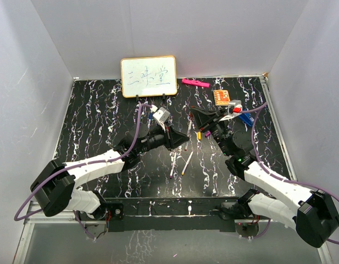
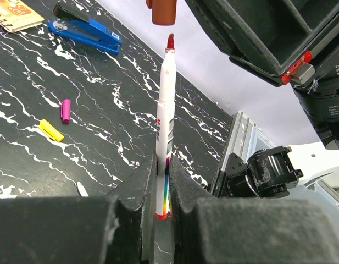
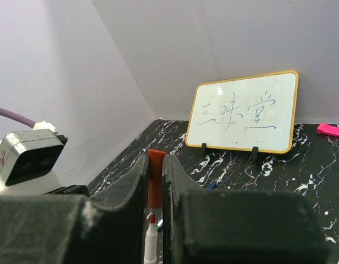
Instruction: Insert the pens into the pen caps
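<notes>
Nearest me, two loose pens point(image 1: 187, 163) lie side by side on the table point(image 1: 92, 137), well in front of the board's point(image 1: 149, 76) right end. Just beyond them, closer to the board, my two hands meet above the table. The left hand point(image 2: 162, 176) is clamped on the lower barrel of a white pen point(image 2: 165, 126), which stands upright between its fingers point(image 2: 137, 184) with the red tip on top. The right hand point(image 3: 155, 165) pinches a red cap point(image 3: 156, 179) directly over that tip, mouth facing it. The tip sits just under the cap and is not yet inside. On the table beside the hands, further from the board's right end, a yellow cap point(image 2: 51, 130) and a pink cap point(image 2: 65, 110) lie near each other but apart. Past them, level with the board's front and well off to its right, I see a blue stapler point(image 2: 84, 30) and an orange spiral notebook. A pink marker point(image 3: 331, 130) lies just right of the board, by the back wall.
</notes>
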Tool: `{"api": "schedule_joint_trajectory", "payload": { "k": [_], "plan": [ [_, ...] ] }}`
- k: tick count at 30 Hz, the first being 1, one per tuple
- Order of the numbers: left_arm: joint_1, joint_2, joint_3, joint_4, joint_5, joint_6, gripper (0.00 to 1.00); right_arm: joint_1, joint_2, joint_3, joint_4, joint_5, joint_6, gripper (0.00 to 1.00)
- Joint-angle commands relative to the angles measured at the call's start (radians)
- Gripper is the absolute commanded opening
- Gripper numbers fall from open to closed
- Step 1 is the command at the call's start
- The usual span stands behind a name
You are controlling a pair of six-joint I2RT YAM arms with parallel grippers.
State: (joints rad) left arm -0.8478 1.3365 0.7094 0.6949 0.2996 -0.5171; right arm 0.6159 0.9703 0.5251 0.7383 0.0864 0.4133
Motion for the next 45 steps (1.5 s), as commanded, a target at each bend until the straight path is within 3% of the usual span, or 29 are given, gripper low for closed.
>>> {"api": "schedule_joint_trajectory", "payload": {
  "k": [1, 33, 45],
  "plan": [
    [-0.002, -0.013, 0.036, 0.032, 0.003, 0.004, 0.00, 0.002, -0.017, -0.007, 0.059, -0.002, -0.002, 0.00],
    [-0.002, -0.015, 0.041, 0.072, -0.049, 0.007, 0.00, 0.013, -0.016, -0.048, 0.051, -0.037, 0.074, 0.00],
    [-0.002, 0.003, 0.079, 0.143, -0.117, 0.014, 0.00, 0.025, 0.011, -0.033, -0.037, -0.093, 0.084, 0.00]
  ]
}}
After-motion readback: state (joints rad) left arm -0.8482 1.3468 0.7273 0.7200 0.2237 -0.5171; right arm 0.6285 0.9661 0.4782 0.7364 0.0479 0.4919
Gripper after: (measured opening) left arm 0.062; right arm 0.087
